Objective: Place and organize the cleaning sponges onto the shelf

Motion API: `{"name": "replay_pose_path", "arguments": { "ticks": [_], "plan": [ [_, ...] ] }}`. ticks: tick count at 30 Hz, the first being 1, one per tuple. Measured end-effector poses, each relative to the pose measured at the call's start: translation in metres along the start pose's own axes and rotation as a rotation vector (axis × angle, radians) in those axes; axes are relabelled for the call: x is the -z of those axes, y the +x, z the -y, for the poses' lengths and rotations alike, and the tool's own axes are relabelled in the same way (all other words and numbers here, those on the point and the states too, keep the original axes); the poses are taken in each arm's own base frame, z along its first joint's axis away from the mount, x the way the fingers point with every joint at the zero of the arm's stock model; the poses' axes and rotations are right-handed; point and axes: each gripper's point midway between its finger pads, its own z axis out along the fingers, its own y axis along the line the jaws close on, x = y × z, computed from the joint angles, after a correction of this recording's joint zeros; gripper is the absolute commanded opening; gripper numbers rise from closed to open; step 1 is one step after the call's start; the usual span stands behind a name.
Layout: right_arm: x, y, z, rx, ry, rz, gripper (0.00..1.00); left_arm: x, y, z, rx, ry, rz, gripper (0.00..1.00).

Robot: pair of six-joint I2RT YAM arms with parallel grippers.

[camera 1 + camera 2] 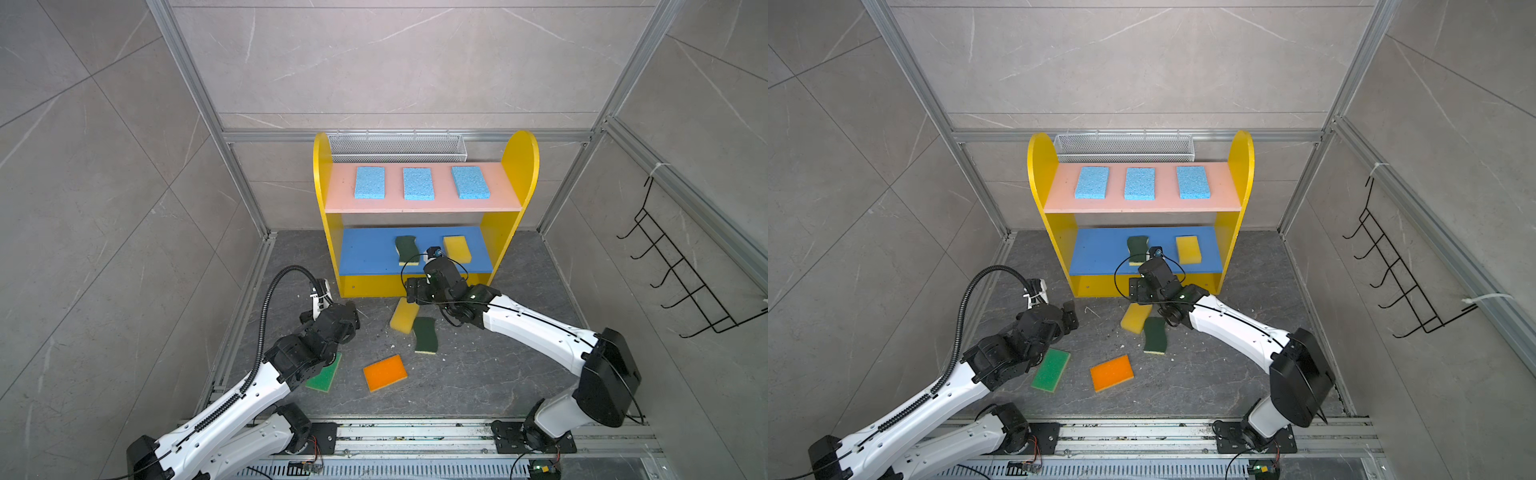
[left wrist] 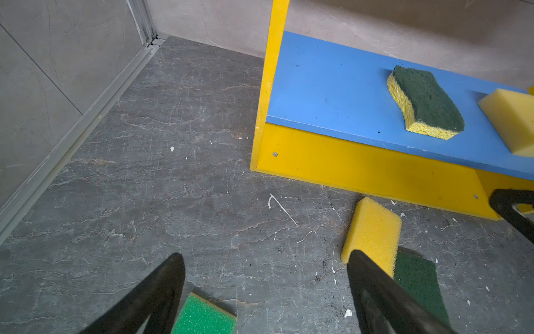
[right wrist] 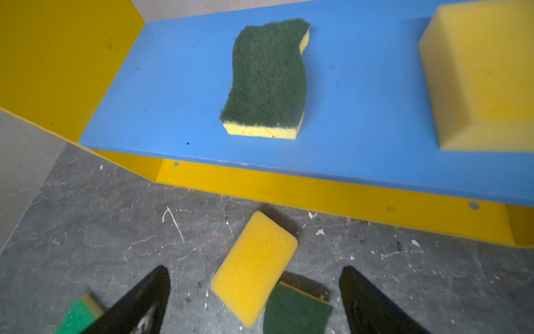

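Five sponges are on the shelf (image 1: 519, 166): three light blue sponges (image 1: 418, 183) in a row on the pink board (image 1: 340, 195), and a dark-green sponge (image 1: 405, 248) near the middle and a yellow sponge (image 1: 457, 248) on the right half of the blue board (image 1: 365, 253), apart from each other. Four lie on the floor (image 1: 478, 374). A second yellow sponge (image 3: 260, 248) is just before the shelf's front edge, touching a second dark-green sponge (image 3: 294, 312) and, it seems, leaning on it. The orange sponge (image 1: 385, 372) is nearer the floor's front edge, and the bright green sponge (image 1: 1051, 370) is toward its front left corner. My right gripper (image 3: 255, 270) hangs over the second yellow sponge, jaws wide apart, holding nothing. The left gripper (image 2: 266, 256) is wide open and empty too, above the floor near the bright green sponge. I judge the step in hand is straightening the dark-green sponge on the blue board. Next I should move the right gripper to that sponge, close on it briefly, set it straight and let go.
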Motion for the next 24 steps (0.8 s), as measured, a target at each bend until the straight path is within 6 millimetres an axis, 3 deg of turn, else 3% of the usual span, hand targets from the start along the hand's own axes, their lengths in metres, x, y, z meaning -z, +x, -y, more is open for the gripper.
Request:
{"name": "replay_pose_path", "arguments": {
  "ticks": [12,19,24],
  "plan": [
    [-0.046,-0.055,-0.02,0.067,0.082,0.084,0.99,-0.003,-0.004,-0.012,0.046,-0.009,-0.013,0.91],
    [-0.067,-0.057,-0.004,0.058,0.144,0.048,0.99,-0.002,-0.007,-0.021,0.066,-0.028,0.001,0.92],
    [-0.07,-0.054,0.01,0.056,0.187,0.029,0.99,-0.005,-0.008,-0.022,0.057,-0.039,0.001,0.92]
  ]
}}
